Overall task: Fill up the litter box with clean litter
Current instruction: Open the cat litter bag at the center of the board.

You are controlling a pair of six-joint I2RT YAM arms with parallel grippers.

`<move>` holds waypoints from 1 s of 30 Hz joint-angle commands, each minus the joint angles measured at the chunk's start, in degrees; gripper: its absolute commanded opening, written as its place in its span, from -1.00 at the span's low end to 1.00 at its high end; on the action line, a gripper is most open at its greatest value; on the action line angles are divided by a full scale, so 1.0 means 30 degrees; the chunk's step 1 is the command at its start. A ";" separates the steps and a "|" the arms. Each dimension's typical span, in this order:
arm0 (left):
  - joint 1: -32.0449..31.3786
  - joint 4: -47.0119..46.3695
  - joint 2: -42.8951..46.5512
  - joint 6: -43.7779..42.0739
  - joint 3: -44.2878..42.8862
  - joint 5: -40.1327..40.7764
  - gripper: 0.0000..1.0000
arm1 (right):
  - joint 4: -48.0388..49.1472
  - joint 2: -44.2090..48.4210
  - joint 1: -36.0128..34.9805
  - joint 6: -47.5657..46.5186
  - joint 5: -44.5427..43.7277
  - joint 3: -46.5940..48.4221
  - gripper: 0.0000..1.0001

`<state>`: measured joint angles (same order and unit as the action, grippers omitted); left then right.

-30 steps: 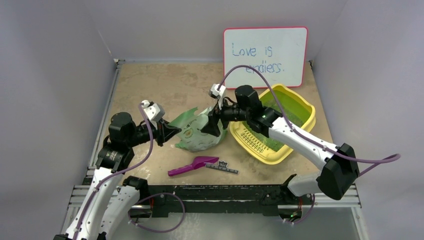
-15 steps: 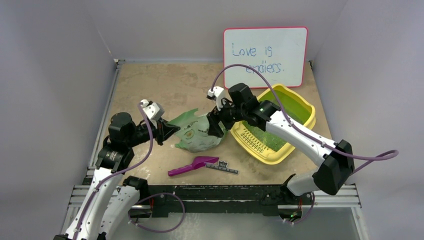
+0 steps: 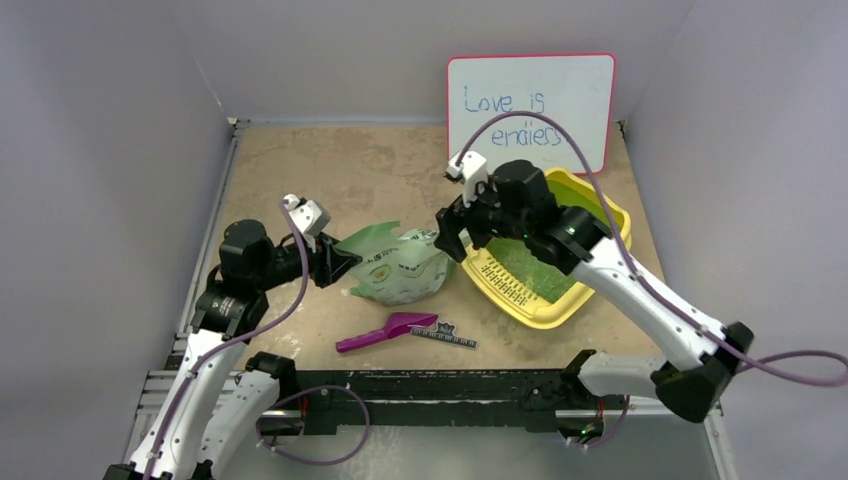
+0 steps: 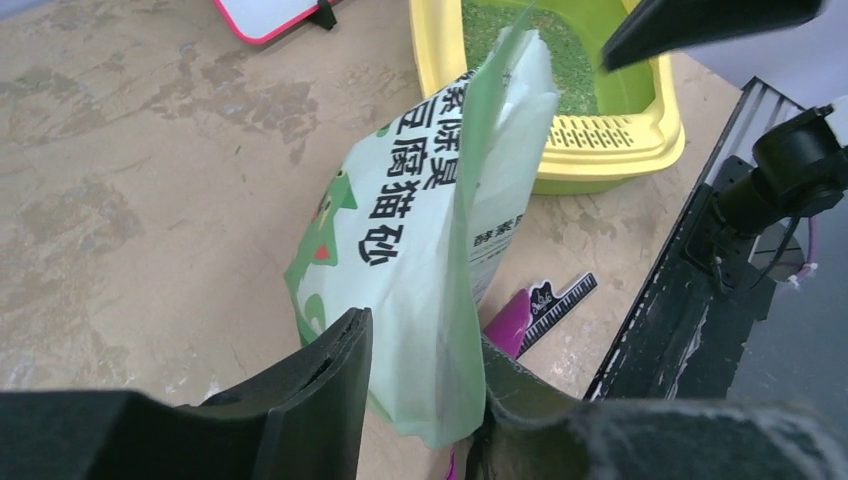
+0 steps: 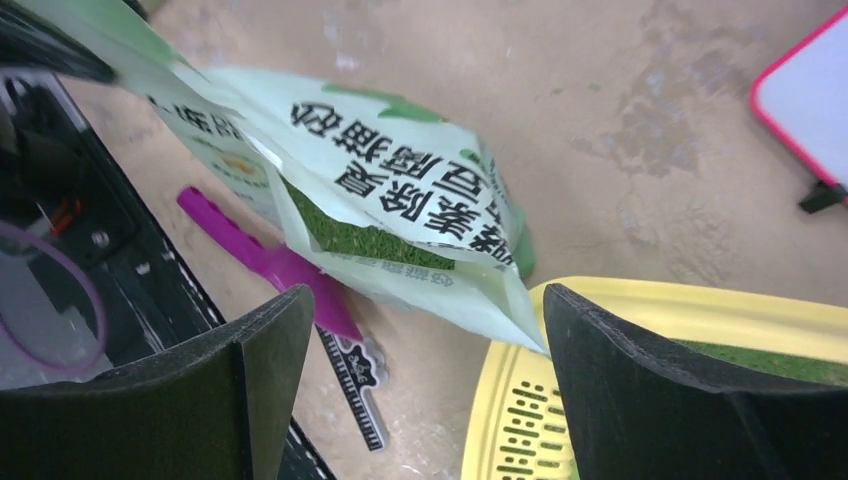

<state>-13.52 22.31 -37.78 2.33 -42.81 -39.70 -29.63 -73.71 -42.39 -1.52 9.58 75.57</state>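
Observation:
The yellow litter box (image 3: pixel 600 262) sits right of centre, and clean litter (image 3: pixel 540 262) lies green inside it, also seen in the left wrist view (image 4: pixel 560 60). A pale green printed bag (image 3: pixel 402 268) stands slumped on the table just left of the box. More green granules (image 5: pixel 350 240) show through its open mouth. My left gripper (image 3: pixel 343 263) has its jaws apart around the bag's left corner (image 4: pixel 430 300). My right gripper (image 3: pixel 450 236) hovers open above the bag's right tip and the box's slotted grille (image 5: pixel 520 430), holding nothing.
A magenta scoop (image 3: pixel 385 330) and a small black ruler (image 3: pixel 445 336) lie in front of the bag near the table's front rail. A red-framed whiteboard (image 3: pixel 530 110) leans on the back wall behind the litter box.
My right gripper has lifted off the bag's mouth and drawn back to the right, toward the box. The bag has stayed on the table. My left jaws have parted.

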 commanded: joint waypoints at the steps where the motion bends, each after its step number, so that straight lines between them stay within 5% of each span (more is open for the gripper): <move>1: 0.0053 0.0399 0.0371 -0.0118 -0.0938 0.0868 -0.29 | 0.1170 0.2868 0.0047 0.1757 -0.1533 -0.0404 0.74; 8: 0.0053 0.0276 0.0495 0.0169 -0.0879 0.0721 -0.19 | 0.0295 0.4679 0.0058 0.2535 -0.2058 -0.2163 0.72; 15: 0.0045 0.1075 0.0688 -0.0091 -0.1224 0.0492 -0.13 | 0.0775 0.5949 0.0045 0.4243 0.2234 -0.4518 0.63; 21: 0.0052 0.1025 -0.0044 -0.0037 -0.0906 0.0196 -0.82 | 0.2868 0.4281 -0.1355 0.5040 0.6873 -0.5749 0.48; 23: 0.0049 0.1112 -0.0424 -0.0056 -0.1052 0.0613 -1.00 | 0.3029 0.3168 -0.2985 0.4812 0.4962 -0.5637 0.48; 30: 0.0053 -0.1285 -0.0686 0.0544 -0.1169 0.1947 -1.00 | 0.9800 -0.0287 -0.5505 0.5436 -0.5313 -0.7919 0.18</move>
<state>-13.52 25.26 -39.90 2.55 -44.49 -36.03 -16.71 -71.37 -55.86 13.87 13.52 56.40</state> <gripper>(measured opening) 0.009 0.621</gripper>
